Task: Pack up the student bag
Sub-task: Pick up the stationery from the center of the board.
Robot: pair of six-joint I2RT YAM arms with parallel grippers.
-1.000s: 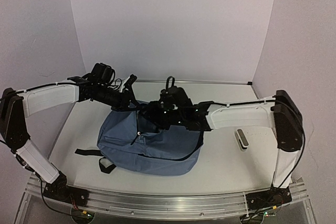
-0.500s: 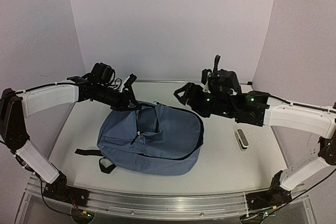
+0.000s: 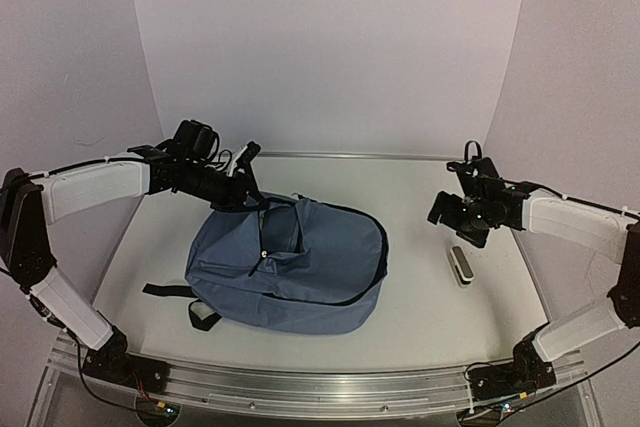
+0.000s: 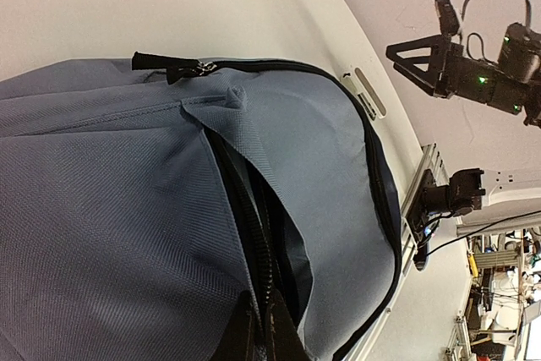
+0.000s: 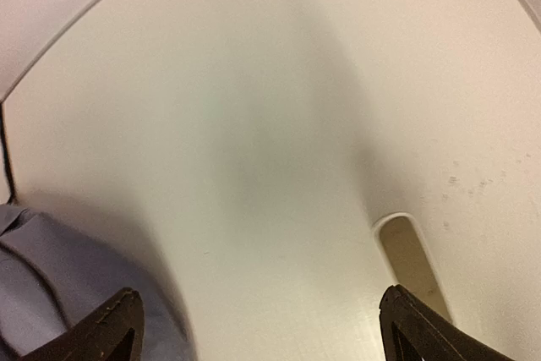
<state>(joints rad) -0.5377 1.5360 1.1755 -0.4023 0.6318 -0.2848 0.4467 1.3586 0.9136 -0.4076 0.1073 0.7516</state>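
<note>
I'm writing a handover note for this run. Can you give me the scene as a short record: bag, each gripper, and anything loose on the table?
bag: student bag lies on the table, its zip open at the top edge
left gripper: left gripper shut on the bag's opening edge
right gripper: right gripper open and empty, above bare table, clear of the bag
loose item: small pale oblong object on the table, right of the bag and near the right gripper; what it is cannot be told
</note>
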